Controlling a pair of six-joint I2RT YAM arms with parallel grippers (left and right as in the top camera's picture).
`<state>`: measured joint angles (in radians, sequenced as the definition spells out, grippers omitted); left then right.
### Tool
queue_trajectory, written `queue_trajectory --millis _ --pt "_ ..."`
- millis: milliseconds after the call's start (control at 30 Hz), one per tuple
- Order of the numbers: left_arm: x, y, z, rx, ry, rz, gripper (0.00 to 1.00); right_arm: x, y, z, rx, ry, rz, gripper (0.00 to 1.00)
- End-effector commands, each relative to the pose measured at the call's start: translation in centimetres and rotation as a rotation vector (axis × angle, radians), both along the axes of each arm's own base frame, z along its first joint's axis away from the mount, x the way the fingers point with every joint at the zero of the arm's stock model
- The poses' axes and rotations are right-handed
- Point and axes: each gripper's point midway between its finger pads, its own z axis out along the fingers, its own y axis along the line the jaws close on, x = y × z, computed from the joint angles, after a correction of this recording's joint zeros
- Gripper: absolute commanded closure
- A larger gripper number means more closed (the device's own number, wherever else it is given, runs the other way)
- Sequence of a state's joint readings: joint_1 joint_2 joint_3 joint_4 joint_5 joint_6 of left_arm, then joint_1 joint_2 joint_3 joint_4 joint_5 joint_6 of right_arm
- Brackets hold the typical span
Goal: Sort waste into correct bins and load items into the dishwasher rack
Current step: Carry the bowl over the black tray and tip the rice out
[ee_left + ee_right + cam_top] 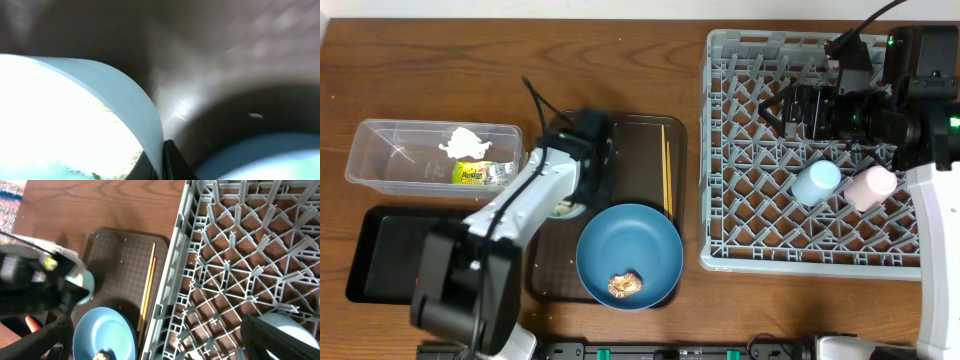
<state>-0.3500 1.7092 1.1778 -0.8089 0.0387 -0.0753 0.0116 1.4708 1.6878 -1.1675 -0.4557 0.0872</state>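
My left gripper (582, 190) is shut on the rim of the small white-blue bowl (563, 208), held in the air over the dark brown serving tray (620, 130). In the left wrist view the bowl's rim (125, 95) sits pinched between my fingers. The blue plate (630, 250) holds a brown food lump (625, 286), and the chopsticks (667, 175) lie beside it. The clear tub (380, 150) holds the crumpled wrapper (465, 140) and the green-yellow packet (475, 173). My right gripper (790, 110) is open and empty over the grey rack (740, 60), which holds the light blue cup (816, 182) and the pink cup (871, 186).
The black tray (380, 250) lies at the front left, partly under my left arm. A small orange bit (31, 324) shows at the left edge of the right wrist view. Bare wooden table lies along the far edge.
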Motion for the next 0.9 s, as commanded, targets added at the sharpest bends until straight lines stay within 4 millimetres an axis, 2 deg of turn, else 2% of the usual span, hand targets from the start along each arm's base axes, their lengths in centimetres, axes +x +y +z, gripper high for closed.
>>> queue_trajectory --millis 0,100,233,333,467,667,867 --pt "2.3 -1.6 7.1 -0.123 -0.167 0.061 0.94 -0.1 0.4 0.0 0.006 0.004 0.007 0.01" --pt "1.9 -1.9 10.3 -0.207 -0.224 0.145 0.94 -0.1 0.4 0.0 0.006 0.005 0.007 0.01" --pt "0.5 -0.2 13.1 -0.259 -0.252 0.297 0.94 -0.1 0.4 0.0 0.006 0.005 0.007 0.01" --pt "-0.8 2.3 14.9 -0.289 -0.268 0.408 0.94 -0.1 0.4 0.0 0.005 0.005 0.007 0.01" --pt "-2.5 6.7 16.8 -0.346 -0.290 0.556 0.93 -0.1 0.4 0.0 0.006 0.005 0.007 0.01" --pt "-5.0 11.6 17.2 -0.526 -0.293 0.679 0.94 -0.1 0.4 0.0 0.006 0.005 0.007 0.01" --pt "-6.6 14.7 14.7 -0.759 -0.313 0.753 0.94 -0.1 0.4 0.0 0.006 0.005 0.007 0.01"
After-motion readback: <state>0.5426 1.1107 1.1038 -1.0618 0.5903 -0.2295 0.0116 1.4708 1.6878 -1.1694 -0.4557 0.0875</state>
